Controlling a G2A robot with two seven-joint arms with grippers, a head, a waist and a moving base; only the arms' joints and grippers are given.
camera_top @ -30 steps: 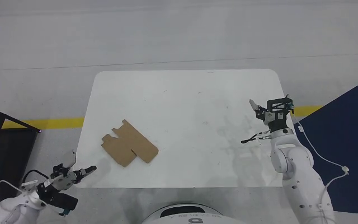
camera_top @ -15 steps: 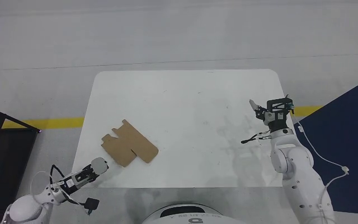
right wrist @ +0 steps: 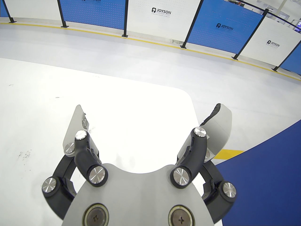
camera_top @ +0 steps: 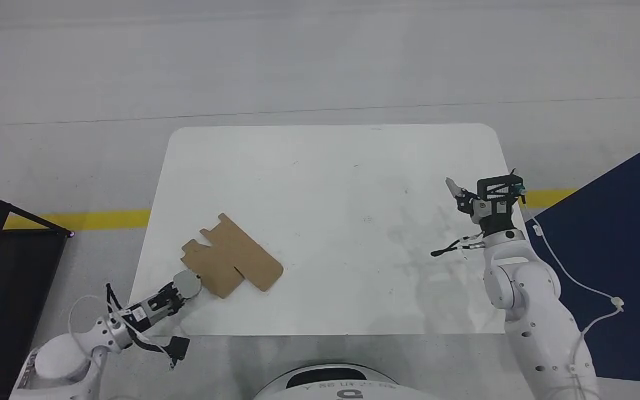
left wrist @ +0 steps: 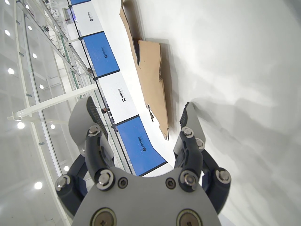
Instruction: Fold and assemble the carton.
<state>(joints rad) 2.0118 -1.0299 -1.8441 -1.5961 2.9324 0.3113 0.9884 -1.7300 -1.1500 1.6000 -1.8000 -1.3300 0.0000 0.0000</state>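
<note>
Here, white table [camera_top: 350, 200], flat carton [camera_top: 232, 257], grey floor [camera_top: 300, 60]

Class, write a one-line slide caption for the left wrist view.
Open left end effector facing the flat cardboard carton lying on the white table.
</note>
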